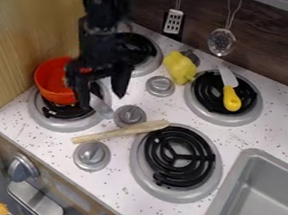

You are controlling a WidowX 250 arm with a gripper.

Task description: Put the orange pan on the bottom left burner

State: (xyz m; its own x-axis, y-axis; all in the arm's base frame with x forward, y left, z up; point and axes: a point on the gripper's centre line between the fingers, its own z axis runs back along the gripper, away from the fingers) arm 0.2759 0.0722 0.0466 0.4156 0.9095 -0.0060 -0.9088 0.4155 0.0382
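The orange pan [51, 79] is at the left, over the back part of the bottom left burner [60, 124], close beside the wooden side wall. Black coil and the front of the grey ring show below it. Just right of the pan hangs the black gripper [99, 98], its two fingers apart, the left one overlapping the pan's right edge in view. A greyish, see-through piece [102, 107] shows between and below the fingertips; whether it is the pan's handle is unclear. The gripper covers part of the pan's right side.
A wooden stick [120, 132] lies between the front burners, near several grey knobs. A yellow pepper [179, 67] sits between the back burners. A knife with a yellow handle [231, 98] rests on the back right burner. The sink [228, 194] is at the lower right.
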